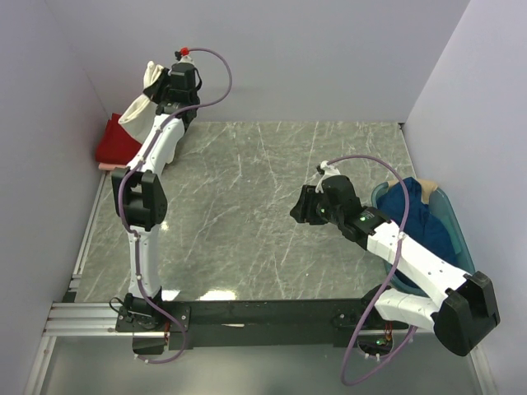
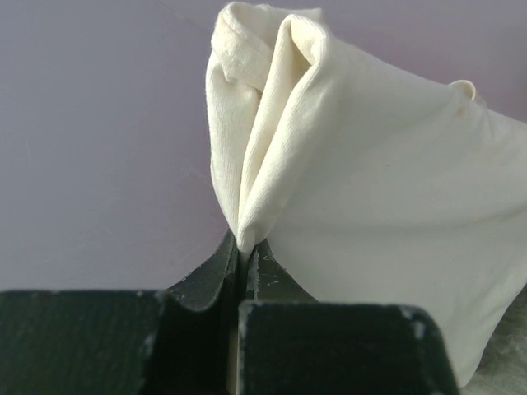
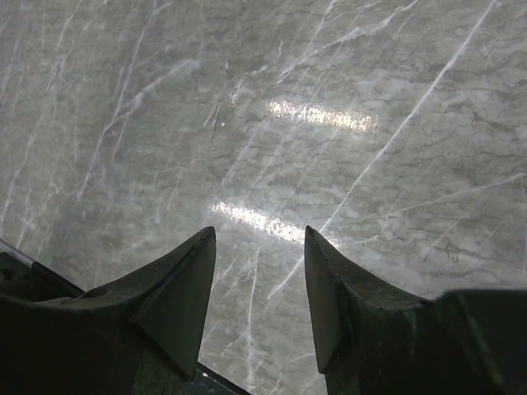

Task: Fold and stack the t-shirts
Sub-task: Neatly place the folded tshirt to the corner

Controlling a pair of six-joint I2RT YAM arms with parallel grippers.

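Pale lilac walls close in a grey marble worktop [image 1: 247,214], and we work at its far left corner. Our left pincer [image 2: 244,247] is clamped tight on a bunched fold of the cream-white t-shirt [image 2: 354,189], which hangs from it in loose drapes, raised against the wall. Beneath it lies the red t-shirt [image 1: 115,141], with a sliver of the pale pink t-shirt [image 1: 107,166] showing at its near edge; we cannot tell whether either is folded. Our right pincer [image 3: 259,247] hovers over bare marble near the middle, jaws wide and holding nothing. The dark blue t-shirt [image 1: 416,218] sits heaped in the teal basket [image 1: 457,239] on the right. We judge this a late step for the cream shirt: already folded, it is being put onto the stack. The next move likely calls for lowering the cream cloth onto the red and pink t-shirts in the corner and letting go, while the right pincer stays away.
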